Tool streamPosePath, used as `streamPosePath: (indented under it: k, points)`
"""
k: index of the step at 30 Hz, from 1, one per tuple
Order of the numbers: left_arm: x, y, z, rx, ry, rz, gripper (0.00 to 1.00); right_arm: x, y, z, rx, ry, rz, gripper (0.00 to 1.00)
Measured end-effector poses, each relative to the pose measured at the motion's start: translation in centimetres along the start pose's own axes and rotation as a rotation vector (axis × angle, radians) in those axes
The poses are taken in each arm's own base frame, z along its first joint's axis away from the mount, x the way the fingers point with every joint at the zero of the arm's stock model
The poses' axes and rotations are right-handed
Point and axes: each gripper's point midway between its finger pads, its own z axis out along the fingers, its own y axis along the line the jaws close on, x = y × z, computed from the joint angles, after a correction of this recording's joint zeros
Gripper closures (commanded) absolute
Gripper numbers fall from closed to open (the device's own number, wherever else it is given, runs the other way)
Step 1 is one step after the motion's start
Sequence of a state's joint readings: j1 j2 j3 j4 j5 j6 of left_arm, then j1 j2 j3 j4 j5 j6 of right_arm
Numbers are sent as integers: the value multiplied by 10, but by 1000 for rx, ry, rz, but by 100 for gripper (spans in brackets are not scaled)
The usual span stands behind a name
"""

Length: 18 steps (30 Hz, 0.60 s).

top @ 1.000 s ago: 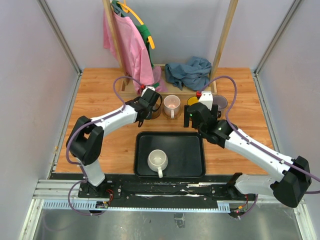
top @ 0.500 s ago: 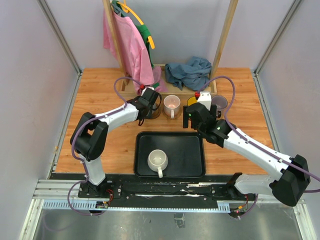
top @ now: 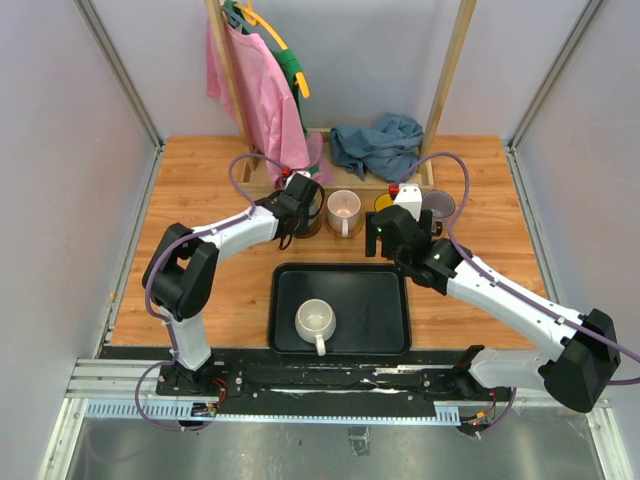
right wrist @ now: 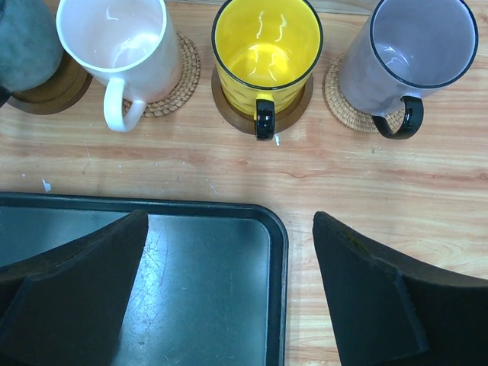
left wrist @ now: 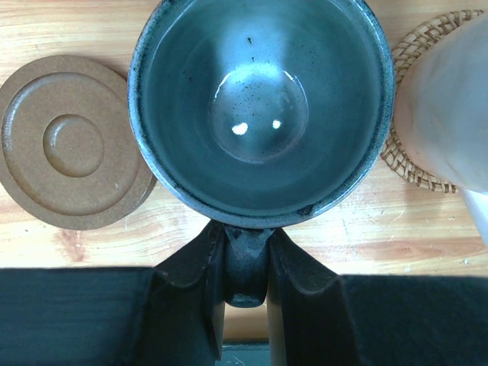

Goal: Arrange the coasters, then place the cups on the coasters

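Left claw [left wrist: 245,263] is pinched nearly closed on the handle [left wrist: 245,278] of the dark grey mug [left wrist: 259,107], gripping it from the near side. In the right wrist view the mug stands over a dark brown coaster [right wrist: 53,95] at the left end of the row on the tabletop [top: 480,175]. We cannot tell whether its base is fully down. Right claw [right wrist: 229,229] gapes wide with nothing in it, above the far rim of the tray [right wrist: 191,290], where the white mug [top: 316,320] sits.

We judge the risk to lie in the release. If the mug is off-centre, letting go could leave it tilted on the coaster's edge. Fingers drawn back crookedly could catch the handle and swing the mug into the pale pink mug [left wrist: 450,99], just beside it on a woven coaster [left wrist: 404,156]. An empty coaster [left wrist: 72,141] lies close on the other side, and a sideways drag could shove it out of line.
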<state>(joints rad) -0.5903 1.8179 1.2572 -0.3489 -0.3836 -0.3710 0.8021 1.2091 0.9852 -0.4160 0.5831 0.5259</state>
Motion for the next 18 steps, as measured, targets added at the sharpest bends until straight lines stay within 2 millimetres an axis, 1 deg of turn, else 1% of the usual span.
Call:
streamPosePath:
  k: [11, 18]
  points:
    - [6, -6, 6, 22, 18, -12, 100, 2, 1, 1, -4, 7, -3, 10]
    - [6, -7, 6, 26, 19, -22, 100, 3, 2, 2, -6, 12, -5, 10]
